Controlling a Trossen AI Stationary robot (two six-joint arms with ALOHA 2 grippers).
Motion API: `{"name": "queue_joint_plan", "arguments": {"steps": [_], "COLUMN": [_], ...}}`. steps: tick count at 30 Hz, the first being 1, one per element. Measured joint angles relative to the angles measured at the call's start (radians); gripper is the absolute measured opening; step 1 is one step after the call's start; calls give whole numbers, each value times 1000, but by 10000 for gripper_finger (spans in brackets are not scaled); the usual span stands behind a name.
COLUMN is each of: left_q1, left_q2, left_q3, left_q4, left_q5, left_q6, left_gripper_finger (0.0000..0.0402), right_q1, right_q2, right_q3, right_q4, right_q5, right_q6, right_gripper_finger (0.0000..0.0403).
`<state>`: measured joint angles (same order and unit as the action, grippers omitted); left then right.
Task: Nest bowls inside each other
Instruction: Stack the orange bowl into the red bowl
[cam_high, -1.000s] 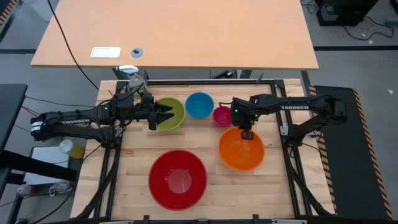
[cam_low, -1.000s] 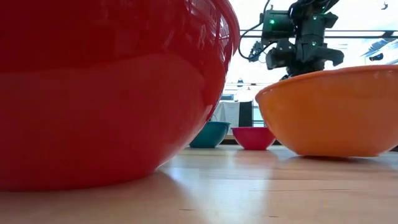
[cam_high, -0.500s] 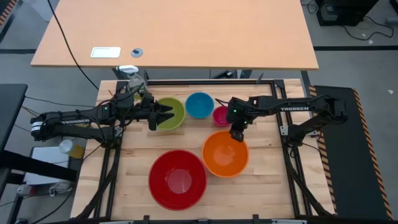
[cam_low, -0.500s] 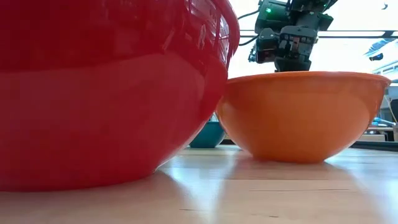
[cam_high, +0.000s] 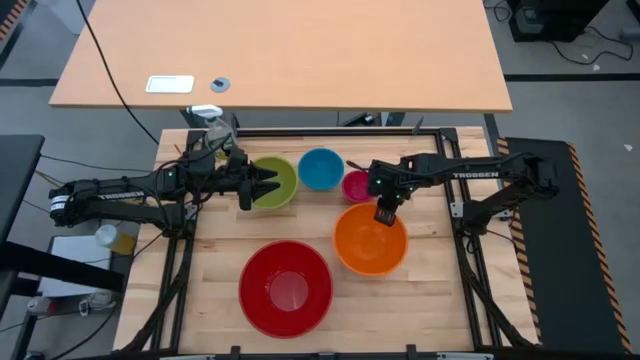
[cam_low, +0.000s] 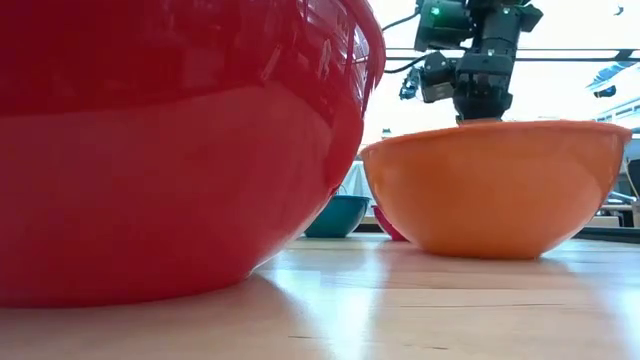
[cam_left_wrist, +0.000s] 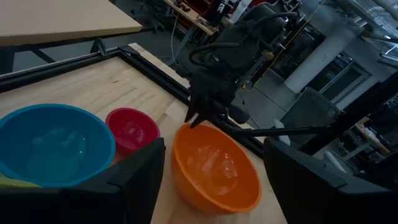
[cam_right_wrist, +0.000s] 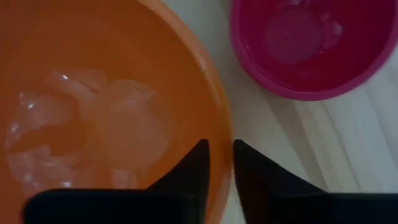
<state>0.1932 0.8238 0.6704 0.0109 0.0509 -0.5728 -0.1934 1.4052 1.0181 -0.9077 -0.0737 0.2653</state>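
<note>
The orange bowl (cam_high: 371, 240) sits upright on the wood, just right of the big red bowl (cam_high: 286, 288). My right gripper (cam_right_wrist: 221, 160) points down at the orange bowl's far rim (cam_right_wrist: 225, 134) and is open. One finger stands inside the rim and one outside, with a sliver of table showing in the gap. The magenta bowl (cam_high: 357, 186), blue bowl (cam_high: 321, 168) and yellow-green bowl (cam_high: 280, 180) stand in a row along the far side. My left gripper (cam_high: 268, 185) hovers open and level over the yellow-green bowl.
A black metal frame (cam_high: 455, 215) borders the table. A spray bottle (cam_high: 214, 124) stands at the far left corner behind my left arm. Bare wood lies at the near right (cam_high: 430, 300). In the low view the red bowl (cam_low: 170, 150) fills the left half.
The orange bowl has slid along the table toward the left, closer to the red bowl, then come back a little to the right. My right gripper has moved with it at its far rim, and its wrist has rolled.
</note>
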Motion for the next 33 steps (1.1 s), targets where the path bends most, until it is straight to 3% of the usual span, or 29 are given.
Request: {"name": "queue_joint_plan", "arguments": {"steps": [5, 10, 14, 21, 29, 33], "left_q1": [0, 0, 0, 0, 0, 0], "left_q2": [0, 0, 0, 0, 0, -2], "left_q3": [0, 0, 0, 0, 0, 0], "left_q4": [0, 0, 0, 0, -14, -58], "left_q5": [0, 0, 0, 0, -2, -1], "left_q6": [-11, -15, -17, -37, -36, -36], "left_gripper_finger": [274, 274, 274, 274, 275, 275], "right_q1": [-8, -7, -7, -10, -29, -37], "right_q2": [0, 0, 0, -2, 1, 1], "right_q3": [-42, -78, -118, -135, -66, 17], "right_q4": [17, 36, 57, 43, -30, -21], "right_q5": [6, 2, -21, -64, -85, -176], "right_q6": [4, -4, -6, 50, 49, 46], "right_gripper_finger": [147, 157, 126, 18, 22, 17]}}
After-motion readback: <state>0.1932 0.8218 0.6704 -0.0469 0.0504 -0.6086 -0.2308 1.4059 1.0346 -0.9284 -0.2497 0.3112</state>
